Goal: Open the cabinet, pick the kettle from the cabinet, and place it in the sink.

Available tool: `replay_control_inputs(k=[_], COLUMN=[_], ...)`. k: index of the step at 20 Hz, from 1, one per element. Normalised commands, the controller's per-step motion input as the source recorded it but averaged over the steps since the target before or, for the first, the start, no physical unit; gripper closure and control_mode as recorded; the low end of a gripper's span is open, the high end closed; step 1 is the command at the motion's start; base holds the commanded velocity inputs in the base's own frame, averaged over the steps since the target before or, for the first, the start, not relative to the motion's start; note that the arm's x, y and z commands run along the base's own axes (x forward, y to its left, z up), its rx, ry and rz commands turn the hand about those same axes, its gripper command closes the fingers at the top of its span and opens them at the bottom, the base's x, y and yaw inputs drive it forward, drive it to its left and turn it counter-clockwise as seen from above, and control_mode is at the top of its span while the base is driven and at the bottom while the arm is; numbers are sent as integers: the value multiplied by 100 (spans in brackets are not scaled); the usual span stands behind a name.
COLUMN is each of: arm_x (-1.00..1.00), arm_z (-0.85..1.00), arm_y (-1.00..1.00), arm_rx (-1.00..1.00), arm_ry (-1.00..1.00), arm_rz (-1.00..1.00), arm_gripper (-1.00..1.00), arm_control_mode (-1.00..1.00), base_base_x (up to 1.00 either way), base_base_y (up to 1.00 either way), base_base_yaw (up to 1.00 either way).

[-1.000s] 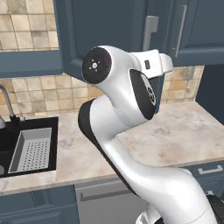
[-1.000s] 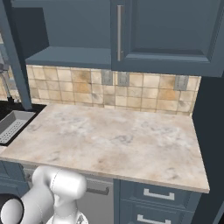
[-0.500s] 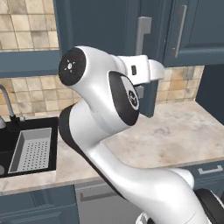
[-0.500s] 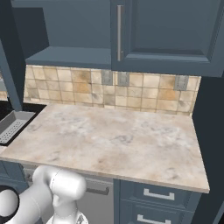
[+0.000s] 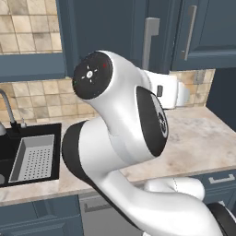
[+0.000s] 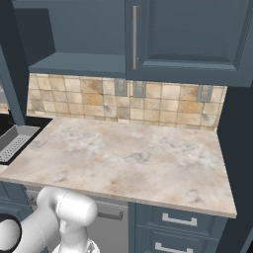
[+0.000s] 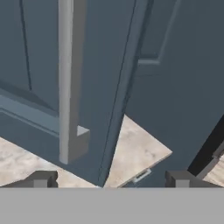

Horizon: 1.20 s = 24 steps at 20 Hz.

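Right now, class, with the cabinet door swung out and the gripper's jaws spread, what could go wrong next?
1. The gripper sits close to the open door's handle; moving forward may knock the door.
2. The cabinet opening shows a bare shelf, no kettle, so a reach might find nothing.

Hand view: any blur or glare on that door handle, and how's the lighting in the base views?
Hand view: handle soft-edged up close, one side lit, one shaded, no glare. Left base view: flat, even render light; the arm has soft shading. Right base view: worktop crisp and evenly lit, open cabinet interior dim.
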Motion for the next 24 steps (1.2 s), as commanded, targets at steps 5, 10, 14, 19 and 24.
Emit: replay_control_inputs(k=[5,10,14,19,24], arm_x=[-48,-30,-25,-14,2], arm_z=[0,2,6,6,11], arm_y=[-37,-51,-50,-51,-43], arm_rx=[31,38,34,30,30], arm_ry=[-12,-8,-7,-10,0], arm_rz=[4,13,15,17,11], arm_gripper=[-100,-100,-100,-100,-100], arm_control_mode=[-100,-100,-100,-100,-100], base_base_x=[0,0,0,0,0], base_base_y=[0,0,0,0,0], base_base_yaw=[0,0,0,0,0])
